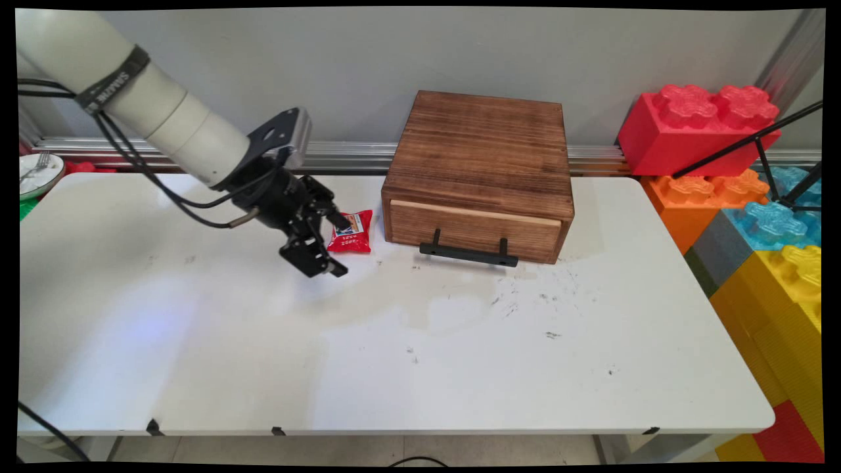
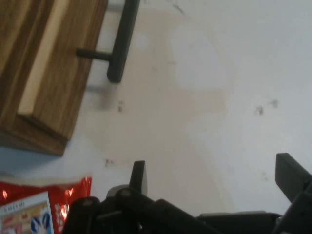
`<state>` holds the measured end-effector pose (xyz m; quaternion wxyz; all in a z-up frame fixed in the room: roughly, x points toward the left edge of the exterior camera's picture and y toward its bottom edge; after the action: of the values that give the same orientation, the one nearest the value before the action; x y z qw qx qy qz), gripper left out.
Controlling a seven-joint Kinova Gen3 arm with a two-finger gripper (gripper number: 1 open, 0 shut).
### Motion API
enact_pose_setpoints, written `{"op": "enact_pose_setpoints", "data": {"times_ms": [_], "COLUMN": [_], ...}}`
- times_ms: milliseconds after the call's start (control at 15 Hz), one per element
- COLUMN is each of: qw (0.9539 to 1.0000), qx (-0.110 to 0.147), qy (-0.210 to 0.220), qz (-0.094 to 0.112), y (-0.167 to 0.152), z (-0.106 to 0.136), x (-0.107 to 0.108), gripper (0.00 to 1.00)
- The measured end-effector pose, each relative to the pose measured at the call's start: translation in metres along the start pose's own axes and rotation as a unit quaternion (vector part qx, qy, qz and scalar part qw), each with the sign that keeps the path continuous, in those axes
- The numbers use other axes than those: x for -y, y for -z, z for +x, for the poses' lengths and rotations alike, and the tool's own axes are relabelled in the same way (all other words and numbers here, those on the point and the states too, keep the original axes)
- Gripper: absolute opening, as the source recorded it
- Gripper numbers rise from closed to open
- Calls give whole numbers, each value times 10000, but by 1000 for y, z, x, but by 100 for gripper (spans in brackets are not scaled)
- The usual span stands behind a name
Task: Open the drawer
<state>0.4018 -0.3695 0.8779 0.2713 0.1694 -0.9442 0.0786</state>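
My fingers [image 1: 340, 247] are spread open with nothing between them, low over the tabletop [image 1: 407, 355] and just beside the red packet [image 1: 353, 233], which lies flat near the left front corner of the wooden box [image 1: 478, 174]. In the hand view the packet sits off to one side of the gap, not inside it, so I judge I must line up over it before closing. The box and its black handle [image 1: 469, 253] stand close; little room there. Colored blocks [image 1: 755, 197] are well apart.
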Motion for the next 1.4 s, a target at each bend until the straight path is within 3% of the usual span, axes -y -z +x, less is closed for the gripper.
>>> {"op": "enact_pose_setpoints", "data": {"times_ms": [733, 1400], "qw": [9988, 9965], "qx": [-134, -209], "qy": [-444, -781], "qz": [148, 224], "y": [-46, -112], "z": [63, 94], "x": [13, 24], "gripper": [100, 100]}}
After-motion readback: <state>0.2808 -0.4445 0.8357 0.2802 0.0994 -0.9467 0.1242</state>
